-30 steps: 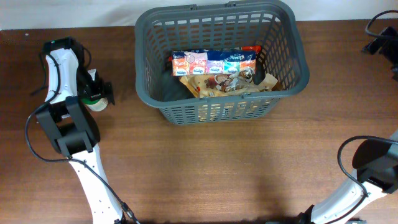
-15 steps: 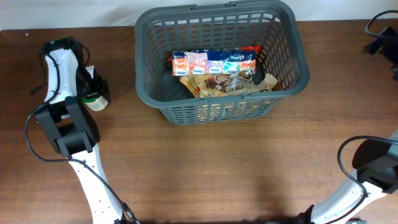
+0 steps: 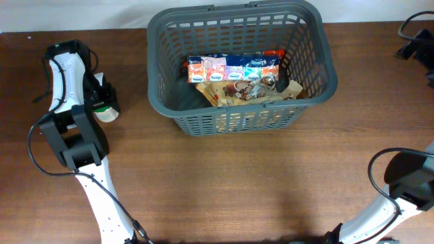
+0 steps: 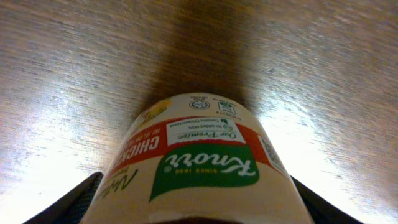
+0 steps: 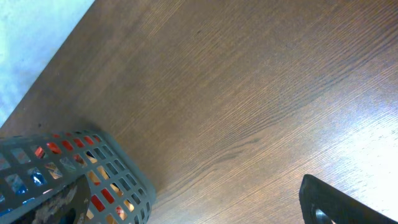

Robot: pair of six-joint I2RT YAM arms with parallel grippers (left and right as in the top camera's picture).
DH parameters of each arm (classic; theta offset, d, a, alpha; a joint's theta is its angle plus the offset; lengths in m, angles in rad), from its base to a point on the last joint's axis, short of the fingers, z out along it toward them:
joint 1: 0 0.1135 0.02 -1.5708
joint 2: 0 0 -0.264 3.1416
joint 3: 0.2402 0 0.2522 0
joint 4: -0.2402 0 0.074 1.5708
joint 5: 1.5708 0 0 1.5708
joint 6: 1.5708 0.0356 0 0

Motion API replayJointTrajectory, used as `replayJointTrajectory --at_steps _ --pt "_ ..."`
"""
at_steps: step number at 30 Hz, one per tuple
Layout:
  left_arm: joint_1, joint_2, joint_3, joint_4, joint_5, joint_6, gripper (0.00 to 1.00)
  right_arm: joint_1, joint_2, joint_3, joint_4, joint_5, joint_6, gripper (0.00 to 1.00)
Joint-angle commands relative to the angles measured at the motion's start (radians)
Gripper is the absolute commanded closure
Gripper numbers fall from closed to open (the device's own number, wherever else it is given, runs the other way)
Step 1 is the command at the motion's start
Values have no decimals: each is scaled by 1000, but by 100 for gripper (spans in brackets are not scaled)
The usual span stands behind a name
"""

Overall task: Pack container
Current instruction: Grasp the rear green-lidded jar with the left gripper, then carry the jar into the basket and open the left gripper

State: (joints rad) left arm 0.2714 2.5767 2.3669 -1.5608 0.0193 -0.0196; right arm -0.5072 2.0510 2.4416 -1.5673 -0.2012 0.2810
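Knorr jar [image 4: 205,180] held between left fingers [image 4: 76,203], container [image 3: 203,123] well apart

The bench [image 3: 237,176] is brown wood with a fine, straight grain, satin where light glares on it. The basket [image 3: 234,123] is dark grey plastic, matt and smooth. The jar [image 4: 199,174] bears a glossy printed label. Inside the basket, the packet [image 3: 234,68] is shiny printed film and the bag [image 3: 252,93] is crinkled glossy wrap. The arm [image 3: 66,74] has smooth white shells.
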Motion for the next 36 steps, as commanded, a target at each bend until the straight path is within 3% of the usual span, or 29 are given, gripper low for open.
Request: replayJointTrajectory --at_steps 1,5,10,12,14,19,21,25,28,36 --pt "-2 -10 180 -44 13 13 98 4 5 -6 0 -5 2 1" --pt "-10 -58 449 -97 31 12 98 4 5 -6 -1 -5 2 1" --pt "-58 -151 759 -90 205 12 98 4 5 -6 0 -5 2 1" --pt "-89 -216 768 -58 225 29 98 4 5 -6 0 -5 2 1" --pt "-141 -280 770 -24 229 109 98 4 5 -6 0 -5 2 1" --pt "-337 -377 770 16 218 438 98 4 5 -6 0 -5 2 1" --pt "-422 -378 769 2 189 507 98 4 5 -6 0 -5 2 1" --pt "-595 -365 694 -39 115 625 98 4 5 -6 0 -5 2 1" --pt "-689 -364 528 -48 -52 645 98 4 5 -6 -2 -5 1 1" --pt "-709 -364 131 -18 -103 622 98 4 5 -6 -9 -5 2 1"
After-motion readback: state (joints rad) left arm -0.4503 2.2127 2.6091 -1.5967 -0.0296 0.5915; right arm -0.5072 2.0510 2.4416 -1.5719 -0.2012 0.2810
